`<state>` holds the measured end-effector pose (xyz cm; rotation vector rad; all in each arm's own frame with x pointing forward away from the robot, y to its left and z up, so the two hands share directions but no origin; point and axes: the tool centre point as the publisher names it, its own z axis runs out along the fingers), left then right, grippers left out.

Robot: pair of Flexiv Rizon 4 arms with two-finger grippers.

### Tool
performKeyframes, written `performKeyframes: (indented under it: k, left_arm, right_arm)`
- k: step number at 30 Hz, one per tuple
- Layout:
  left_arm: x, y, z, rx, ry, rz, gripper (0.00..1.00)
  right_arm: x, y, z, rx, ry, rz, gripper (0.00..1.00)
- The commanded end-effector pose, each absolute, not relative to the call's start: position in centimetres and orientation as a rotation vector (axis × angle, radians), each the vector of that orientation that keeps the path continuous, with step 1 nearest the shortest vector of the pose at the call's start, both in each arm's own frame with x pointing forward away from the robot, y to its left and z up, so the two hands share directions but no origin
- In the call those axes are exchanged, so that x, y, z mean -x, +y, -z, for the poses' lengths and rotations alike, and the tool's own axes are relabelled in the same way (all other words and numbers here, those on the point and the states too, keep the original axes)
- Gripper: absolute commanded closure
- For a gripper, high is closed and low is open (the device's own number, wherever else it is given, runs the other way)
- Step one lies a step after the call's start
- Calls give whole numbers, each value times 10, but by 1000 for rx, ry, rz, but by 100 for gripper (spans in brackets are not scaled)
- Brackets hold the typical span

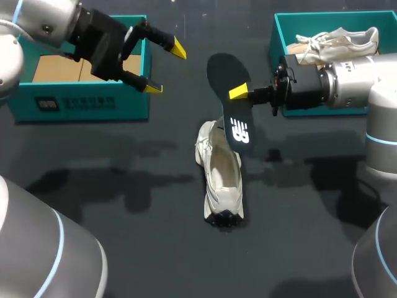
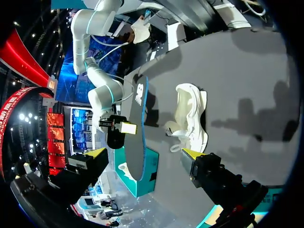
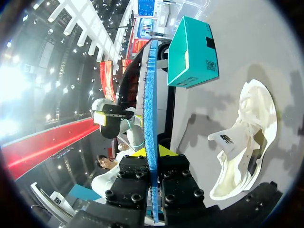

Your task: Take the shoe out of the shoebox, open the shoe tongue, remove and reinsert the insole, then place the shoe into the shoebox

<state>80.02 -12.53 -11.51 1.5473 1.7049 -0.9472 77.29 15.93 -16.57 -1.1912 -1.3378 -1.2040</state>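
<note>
The insole is out of the shoe, so I judge I am between taking it out and putting it back. My right gripper (image 1: 239, 92) pinches the dark flat foam insole (image 1: 232, 115), blue on its underside, near the middle. One yellow-tipped finger presses on each face, holding it roughly flat in the air. Its logo end hangs well above the white mesh sneaker (image 1: 222, 180), which lies on the dark table (image 1: 124, 217) with its tongue pulled open. Next I should hand the insole over to my left gripper, closing it on the insole before the right one opens. My left gripper (image 1: 165, 68) hovers beside the teal cardboard shoebox (image 1: 80, 102), fingers spread wide, touching nothing.
</note>
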Motion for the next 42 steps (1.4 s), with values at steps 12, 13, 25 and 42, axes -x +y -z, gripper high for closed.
performKeyframes:
  k: [12, 13, 25, 42]
  left_arm:
    - [-805, -139, 142, -1224, 1436, 1084, 0]
    - [-808, -142, 147, -1220, 1435, 1059, 0]
    - [-820, -174, 164, -1130, 1393, 1120, 0]
    - [-814, -201, 173, -1098, 1416, 1167, 53]
  right_arm:
    - [-772, 160, 166, 1194, -1337, 1204, 100]
    - [-772, 160, 166, 1194, -1337, 1204, 100]
    - [-767, 172, 168, 1215, -1246, 1180, 100]
    - [-760, 191, 174, 1219, -1180, 1242, 100]
